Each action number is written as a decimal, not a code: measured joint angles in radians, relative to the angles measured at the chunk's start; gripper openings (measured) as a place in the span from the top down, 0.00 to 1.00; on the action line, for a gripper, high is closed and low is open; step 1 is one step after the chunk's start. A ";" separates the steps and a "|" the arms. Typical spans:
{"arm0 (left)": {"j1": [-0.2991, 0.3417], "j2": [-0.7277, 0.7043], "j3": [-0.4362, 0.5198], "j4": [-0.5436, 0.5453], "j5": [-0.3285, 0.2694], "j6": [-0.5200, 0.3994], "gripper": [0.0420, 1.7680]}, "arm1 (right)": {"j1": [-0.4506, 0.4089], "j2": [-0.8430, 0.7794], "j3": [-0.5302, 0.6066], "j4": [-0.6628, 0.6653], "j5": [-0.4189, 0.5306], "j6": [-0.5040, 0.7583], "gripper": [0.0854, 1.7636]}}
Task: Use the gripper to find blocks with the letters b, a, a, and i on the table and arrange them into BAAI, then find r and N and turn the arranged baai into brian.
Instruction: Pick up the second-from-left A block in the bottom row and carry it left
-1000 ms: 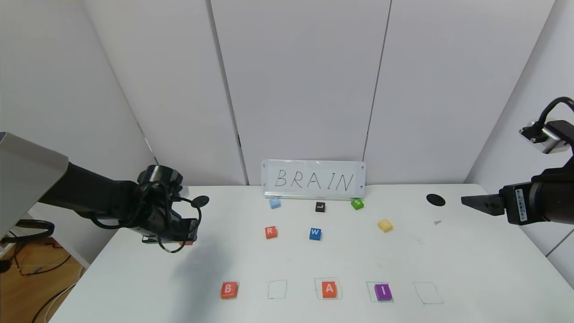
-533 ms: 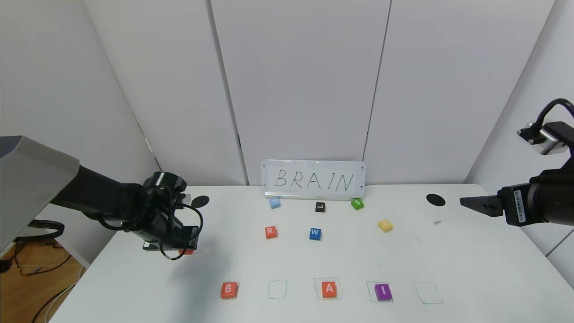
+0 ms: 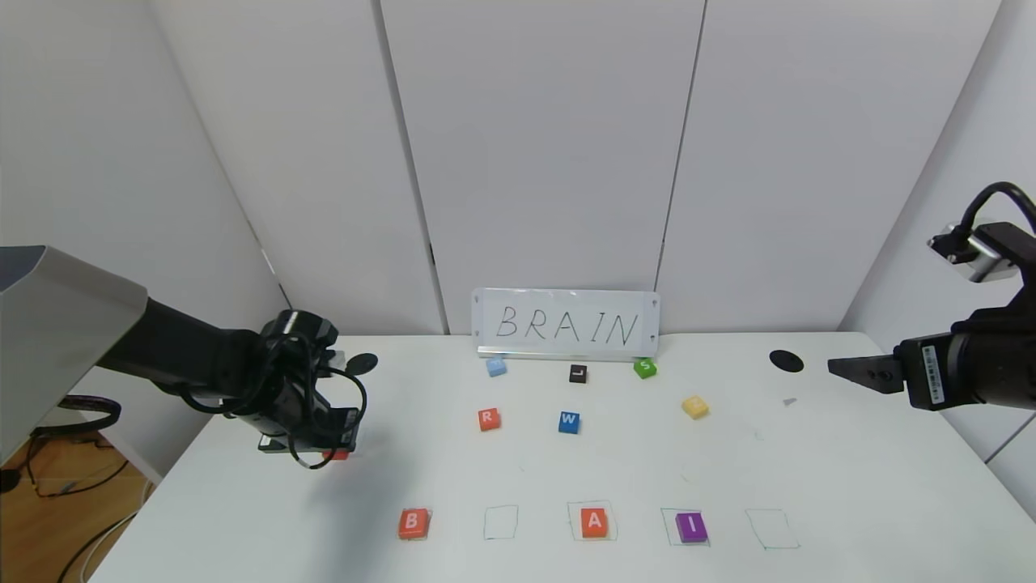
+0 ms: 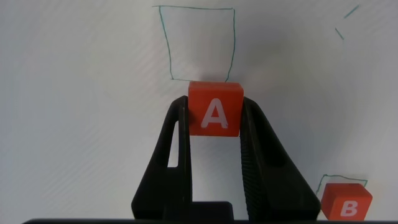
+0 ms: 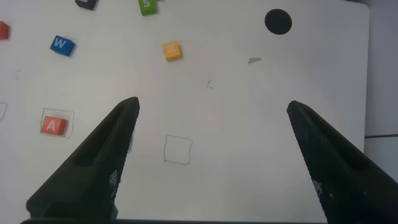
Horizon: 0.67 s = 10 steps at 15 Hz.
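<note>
White panels stand behind the table (image 3: 518, 470), and against them leans a sign (image 3: 566, 324) that reads BRAIN; along the lower edge of the head view you have the B (image 3: 413, 523), an empty green square (image 3: 500, 522), one A (image 3: 595, 522), the I (image 3: 691, 527) and one more empty square (image 3: 772, 528); the left gripper (image 4: 214, 134), at middle left of that view, is closed on the second A (image 4: 214, 109), held between both fingers above the surface; the grip takes only the lower part of the block, so I think it may tilt or slip if you move fast; you could also knock the B while placing, because it sits just beside the target square; the right gripper (image 5: 211, 162) waits with fingers wide apart at the right edge; r (image 3: 488, 419) and N (image 3: 695, 406) lie in the middle of the table, not yet used.
</note>
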 joint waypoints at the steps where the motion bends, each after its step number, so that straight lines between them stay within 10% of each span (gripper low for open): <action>1: 0.001 0.004 0.000 -0.005 0.000 0.000 0.73 | 0.000 0.000 0.000 0.000 0.000 0.000 0.03; 10: 0.010 0.055 -0.035 -0.020 0.000 -0.006 0.73 | 0.002 0.006 0.001 0.000 0.000 0.000 0.03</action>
